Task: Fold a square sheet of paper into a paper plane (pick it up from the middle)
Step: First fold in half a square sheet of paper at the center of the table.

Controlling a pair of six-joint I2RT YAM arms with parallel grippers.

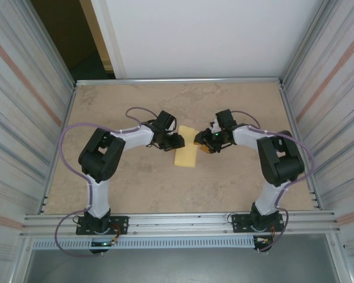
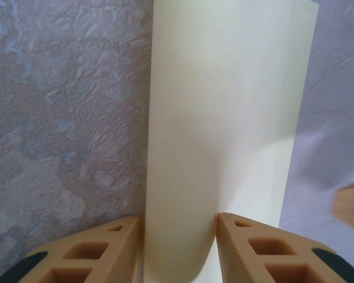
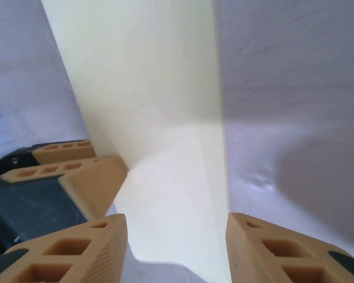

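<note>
Top view shows the paper point(image 1: 186, 154) lying between our grippers, long axis running away from the bases, left gripper point(image 1: 178, 141) and right gripper point(image 1: 197, 141) both open astride its middle.

A lab test cell: aluminium-framed wall panels point(image 1: 23, 88) enclose a tan table point(image 1: 165, 188) bearing bolted arms
</note>
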